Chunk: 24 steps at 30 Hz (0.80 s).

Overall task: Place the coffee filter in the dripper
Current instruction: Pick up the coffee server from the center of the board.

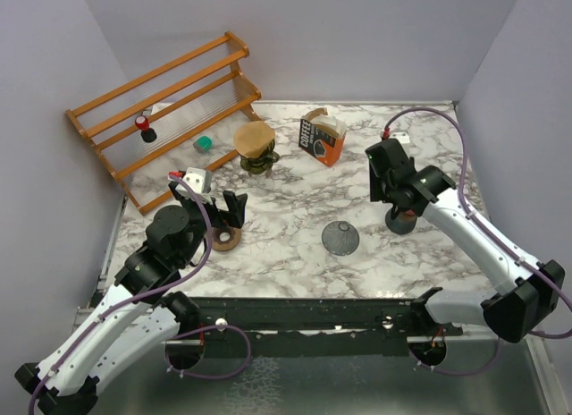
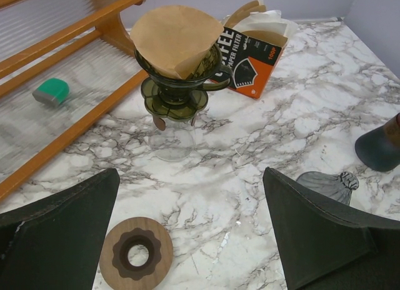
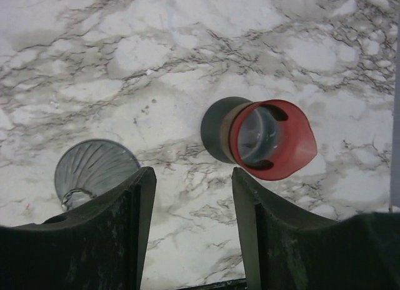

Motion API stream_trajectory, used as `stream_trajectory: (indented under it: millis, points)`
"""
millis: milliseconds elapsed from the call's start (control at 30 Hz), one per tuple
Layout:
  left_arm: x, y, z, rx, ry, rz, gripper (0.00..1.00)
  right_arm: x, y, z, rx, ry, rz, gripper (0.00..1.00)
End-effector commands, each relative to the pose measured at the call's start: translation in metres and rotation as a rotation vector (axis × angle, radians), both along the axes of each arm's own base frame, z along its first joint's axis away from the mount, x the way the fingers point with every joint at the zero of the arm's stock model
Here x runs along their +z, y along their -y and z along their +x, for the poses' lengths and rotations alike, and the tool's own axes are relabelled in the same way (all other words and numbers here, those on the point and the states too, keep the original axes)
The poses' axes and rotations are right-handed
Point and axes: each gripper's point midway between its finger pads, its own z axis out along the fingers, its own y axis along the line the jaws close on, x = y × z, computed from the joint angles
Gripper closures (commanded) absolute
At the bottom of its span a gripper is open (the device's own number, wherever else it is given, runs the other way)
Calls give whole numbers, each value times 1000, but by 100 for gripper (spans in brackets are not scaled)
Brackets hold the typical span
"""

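The brown paper coffee filter (image 2: 175, 37) is sitting in the dark green glass dripper (image 2: 177, 93), its cone opened out and rising above the rim. The dripper stands towards the back of the marble table (image 1: 295, 196), just in front of the wooden rack (image 1: 156, 73), on what looks like a clear glass base. Just to its right is the opened orange and black filter box (image 2: 253, 55), with more papers poking out of the top.

The left gripper (image 2: 190, 174) is well up over the table, facing the dripper but well short of it. Its fingers are spread as wide as they go, with only bare marble between them. A wooden ring (image 2: 136, 255) lies flat on the table under its left finger. A small green object (image 2: 51, 90) rests on the rack's lower shelf.

Over on the right side, the right gripper (image 3: 192, 174) points down at a slant at the table. Its fingers are parted and grip nothing. Just beyond its fingertips stands a dark vessel with a red pouring lid (image 3: 269, 140), clear of both fingers. A ribbed grey glass cone (image 3: 94, 171) lies on the marble beside the other finger, nearer the middle of the table.
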Motion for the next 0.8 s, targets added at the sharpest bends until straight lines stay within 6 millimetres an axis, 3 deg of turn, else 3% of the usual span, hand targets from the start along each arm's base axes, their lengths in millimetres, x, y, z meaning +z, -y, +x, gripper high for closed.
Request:
stream_trajectory:
  millis: [0,233,500,767]
  points:
    - [-2,2,0,-15,3,-6,1,-15,24,4,-60,-47,-25,42]
    - [-3,2,1,-13,1,-2,1,-33,42,13,-120,-66,37,44]
    - [-4,4,1,-20,-1,-2,1,-54,41,16,-140,-96,87,50]
    - [-2,4,-1,-25,6,-7,1,-76,53,21,-195,-129,70,53]
